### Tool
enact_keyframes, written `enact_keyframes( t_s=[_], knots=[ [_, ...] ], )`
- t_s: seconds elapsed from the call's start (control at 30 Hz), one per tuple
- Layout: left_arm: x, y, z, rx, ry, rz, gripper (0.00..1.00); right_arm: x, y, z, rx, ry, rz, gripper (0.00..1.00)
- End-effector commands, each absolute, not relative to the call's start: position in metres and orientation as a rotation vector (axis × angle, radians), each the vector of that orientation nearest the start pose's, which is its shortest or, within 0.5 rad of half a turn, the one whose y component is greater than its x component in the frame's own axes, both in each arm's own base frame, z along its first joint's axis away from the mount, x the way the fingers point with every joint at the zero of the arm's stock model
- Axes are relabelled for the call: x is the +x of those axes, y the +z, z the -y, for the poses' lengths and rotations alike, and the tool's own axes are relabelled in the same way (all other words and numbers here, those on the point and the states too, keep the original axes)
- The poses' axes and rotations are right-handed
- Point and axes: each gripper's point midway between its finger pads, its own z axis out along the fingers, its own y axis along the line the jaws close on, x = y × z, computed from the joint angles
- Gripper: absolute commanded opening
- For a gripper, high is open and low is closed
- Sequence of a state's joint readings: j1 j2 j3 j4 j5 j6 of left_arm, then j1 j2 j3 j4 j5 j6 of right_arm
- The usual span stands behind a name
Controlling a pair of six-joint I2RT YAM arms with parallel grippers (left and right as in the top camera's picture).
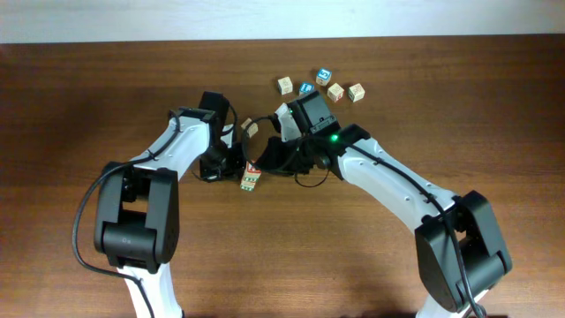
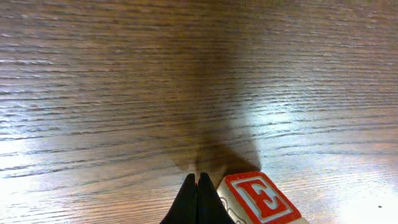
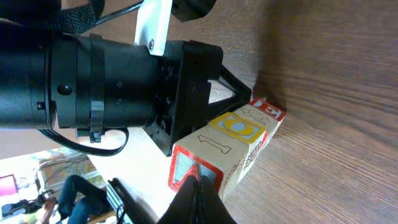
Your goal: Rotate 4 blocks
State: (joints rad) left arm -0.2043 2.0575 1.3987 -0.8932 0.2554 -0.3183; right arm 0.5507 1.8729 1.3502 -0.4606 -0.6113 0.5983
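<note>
Left gripper (image 2: 197, 199): we are seeing its tips clenched together on nothing, hanging low over the table (image 2: 124, 74), just left of the block with the red E (image 2: 261, 198).
Right gripper (image 3: 198, 202): we are seeing it clenched as well, with nothing between its tips, pointing at the top end of the stack of blocks (image 3: 230, 146); we cannot tell whether it is touching that end.
Stack position: the stack is standing mid-table between the two grippers, seemingly four cubes one on another.
Other cubes: three beige cubes (image 1: 284, 85) (image 1: 335, 92) (image 1: 356, 92) and two blue-faced cubes (image 1: 324, 76) (image 1: 305, 88) are lying at the far right, and a lone beige cube (image 1: 251, 129) is sitting beside the left arm (image 1: 190, 132).
Progress: we are judging the work to be under way at the stack. Nothing is showing which cubes are already turned, so we are leaving the count of done and left open.
Writing: we are reading a red "E" in a red frame on the end cube, a blue "O" in a yellow frame above it, and an outlined "1" on the next beige face. The nearest face is showing a red letter on blue in a red frame. Prints on the far cubes are too small to read, and we are finding no brand.
</note>
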Motion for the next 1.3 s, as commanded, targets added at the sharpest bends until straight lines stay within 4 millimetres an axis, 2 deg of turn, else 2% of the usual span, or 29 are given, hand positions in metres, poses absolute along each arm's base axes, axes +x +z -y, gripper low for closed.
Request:
enact_keyframes(
  t_s=[0.0, 0.2, 0.4, 0.53, 0.57, 0.7, 0.8, 1.0, 1.27],
  knots=[
    [0.363, 0.002, 0.118, -0.226, -0.371, -3.161, 0.0, 0.337, 0.076, -0.321, -0.162, 0.96, -2.819, 0.04],
    [0.365, 0.001, 0.11, -0.259, -0.302, -3.155, 0.0, 0.335, 0.074, -0.323, -0.172, 0.93, -2.818, 0.04],
    [0.372, -0.002, 0.086, -0.372, -0.109, -3.114, 0.0, 0.336, 0.074, -0.323, -0.172, 0.929, -2.818, 0.04],
    [0.38, -0.002, 0.058, -0.519, -0.064, -3.071, 0.0, 0.338, 0.076, -0.325, -0.182, 0.937, -2.798, 0.04],
    [0.384, -0.002, 0.039, -0.594, -0.041, -3.048, 0.0, 0.34, 0.078, -0.326, -0.185, 0.943, -2.785, 0.04],
    [0.386, -0.002, 0.01, -0.7, -0.032, -3.02, 0.0, 0.343, 0.079, -0.328, -0.189, 0.951, -2.769, 0.04],
    [0.386, -0.002, 0.004, -0.726, -0.032, -3.014, 0.0, 0.346, 0.082, -0.33, -0.195, 0.963, -2.747, 0.04],
    [0.386, -0.002, 0.004, -0.726, -0.031, -3.014, 0.0, 0.349, 0.094, -0.339, -0.233, 1.021, -2.707, 0.04],
    [0.386, -0.002, 0.004, -0.726, -0.031, -3.015, 0.0, 0.342, 0.1, -0.348, -0.279, 1.045, -2.71, 0.04]
  ],
)
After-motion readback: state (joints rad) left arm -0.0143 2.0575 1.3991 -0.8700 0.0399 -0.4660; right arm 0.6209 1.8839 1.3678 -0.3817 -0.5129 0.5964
